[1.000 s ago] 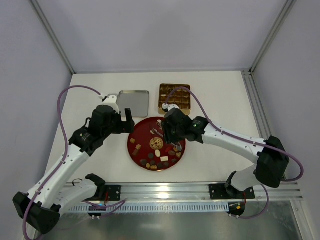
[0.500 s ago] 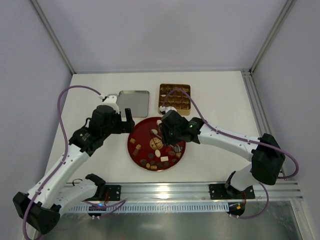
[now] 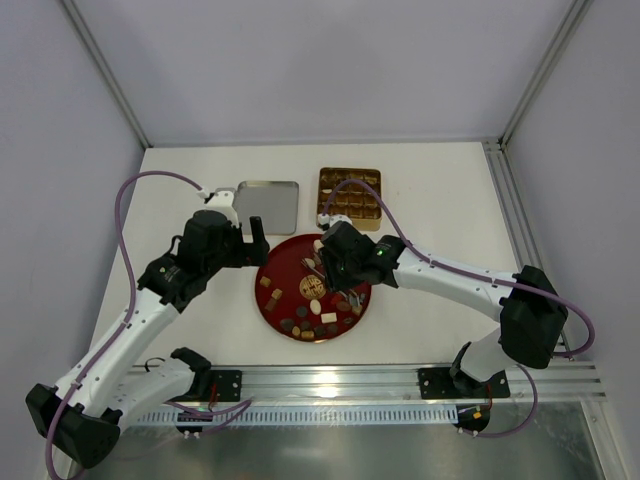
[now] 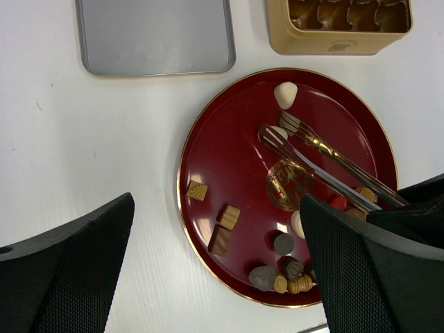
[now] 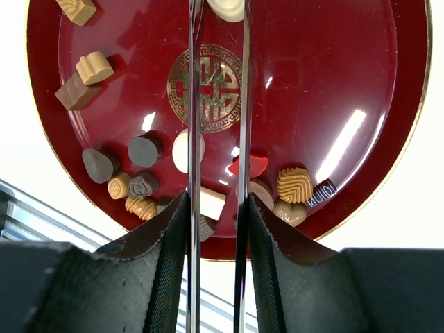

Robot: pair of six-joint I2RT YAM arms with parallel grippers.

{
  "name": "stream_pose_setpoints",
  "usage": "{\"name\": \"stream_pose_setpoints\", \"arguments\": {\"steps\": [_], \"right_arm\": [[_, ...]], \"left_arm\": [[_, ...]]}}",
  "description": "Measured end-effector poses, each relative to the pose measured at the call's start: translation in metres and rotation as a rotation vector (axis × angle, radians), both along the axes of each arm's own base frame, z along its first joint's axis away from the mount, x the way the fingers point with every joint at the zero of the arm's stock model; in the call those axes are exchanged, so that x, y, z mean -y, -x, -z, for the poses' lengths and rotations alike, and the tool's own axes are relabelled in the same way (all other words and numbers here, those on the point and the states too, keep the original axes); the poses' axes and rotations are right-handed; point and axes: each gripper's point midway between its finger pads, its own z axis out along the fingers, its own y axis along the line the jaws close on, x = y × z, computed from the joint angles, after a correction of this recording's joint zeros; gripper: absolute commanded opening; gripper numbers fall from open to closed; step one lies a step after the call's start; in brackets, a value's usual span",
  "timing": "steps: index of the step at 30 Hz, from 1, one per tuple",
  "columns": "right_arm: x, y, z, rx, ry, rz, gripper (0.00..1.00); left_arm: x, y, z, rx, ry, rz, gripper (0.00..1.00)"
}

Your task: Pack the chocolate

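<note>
The chocolate [image 3: 318, 318] lies as several small brown, tan and cream-white candies on the round red plate [image 3: 264, 290], mostly along its near rim. My right gripper [image 3: 326, 264] is shut on metal tongs [image 5: 193, 104] and holds them over the plate. The tong tips flank a cream-white candy [image 5: 225, 8] at the top edge of the right wrist view; I cannot tell whether they pinch it. The tongs [image 4: 312, 149] also show in the left wrist view. My left gripper [image 3: 253, 236] is open and empty, just left of the plate [image 4: 208, 139].
The square gold gridded tin [image 3: 349, 194] stands behind the plate, with some candies in its cells. Its grey lid [image 3: 268, 206] lies flat to the left of it. Both show at the top of the left wrist view, the tin [image 4: 340, 31] and the lid [image 4: 154, 35].
My right gripper has lowered the tongs slightly. The left arm has not moved.
</note>
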Motion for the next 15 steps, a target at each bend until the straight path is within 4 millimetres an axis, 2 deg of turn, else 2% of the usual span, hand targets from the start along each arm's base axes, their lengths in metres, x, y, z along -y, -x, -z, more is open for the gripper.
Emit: {"name": "stream_pose_setpoints", "arguments": {"steps": [15], "right_arm": [[0.0055,-0.0026,-0.0072,0.018,0.018,0.017,0.36]], "left_arm": [[0.0000,0.0001,0.0001,0.000,0.000,0.000,1.00]]}}
